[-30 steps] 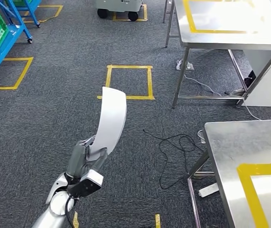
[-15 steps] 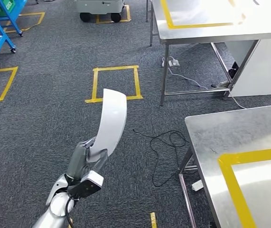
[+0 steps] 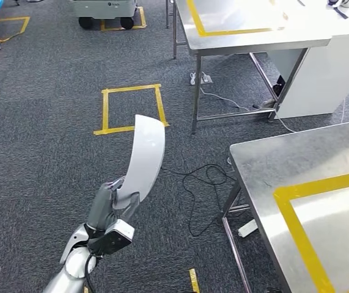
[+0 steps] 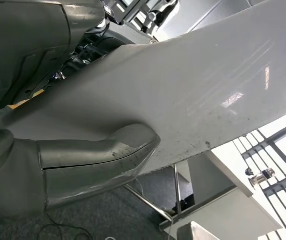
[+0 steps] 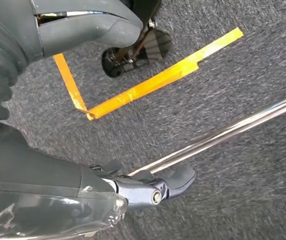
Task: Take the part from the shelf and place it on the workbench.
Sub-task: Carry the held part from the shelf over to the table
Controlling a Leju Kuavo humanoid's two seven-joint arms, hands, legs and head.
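Carry step, judging by the layout. Left hand (image 3: 110, 207) clamps the curved white part (image 3: 142, 155) upright above the carpet; right hand (image 5: 50, 100) hangs, fingers apart, holding nothing. Next: bring the part over the steel workbench (image 3: 264, 165) beside its yellow tape outline (image 3: 297, 226) and lower it.

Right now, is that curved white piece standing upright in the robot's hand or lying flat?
Upright, leaning slightly. The white curved part rises from the left hand, which grips its lower end above the carpet.

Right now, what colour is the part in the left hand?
White, glossy; the curved part shows best in the head view, held by the left hand.
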